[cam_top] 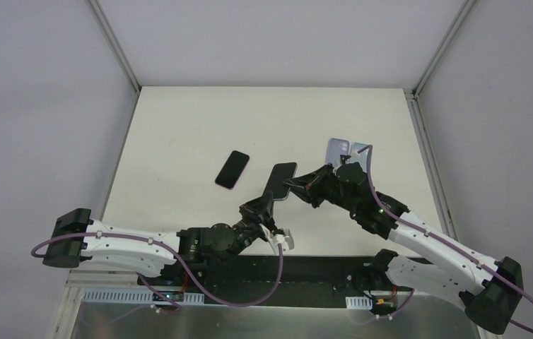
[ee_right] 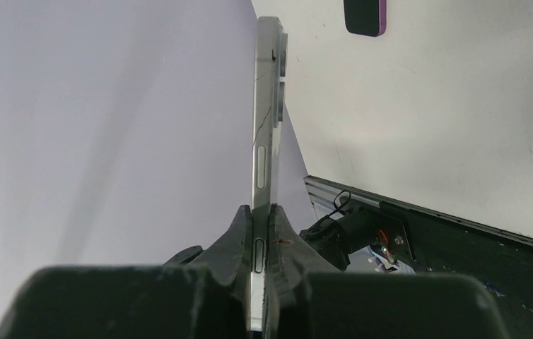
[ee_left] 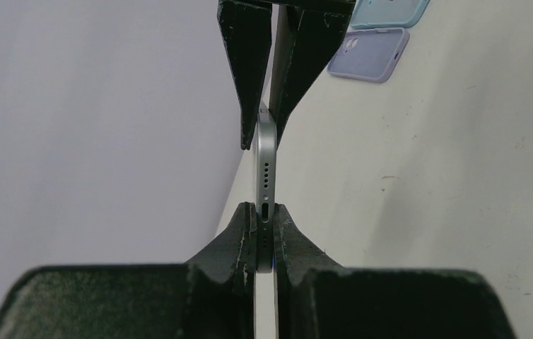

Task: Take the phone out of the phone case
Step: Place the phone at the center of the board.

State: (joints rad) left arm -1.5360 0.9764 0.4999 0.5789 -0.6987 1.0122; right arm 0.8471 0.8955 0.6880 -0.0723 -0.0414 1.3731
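Both left pincer [ee_left: 264, 215] and right pincer [ee_right: 261, 212] pinch the phone [cam_top: 280, 176] (wrist views: edge only).

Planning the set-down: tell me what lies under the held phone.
In the wrist views, bare table shows beneath the phone. From above, the phone itself covers the spot directly below.

The phone [ee_left: 266, 169] is silver-grey along its edge, the gripper fingers [ee_left: 239, 240] black, the lilac case [ee_left: 368, 55] and pale-blue case [ee_left: 389, 10] plain, the table [ee_left: 426, 176] off-white.
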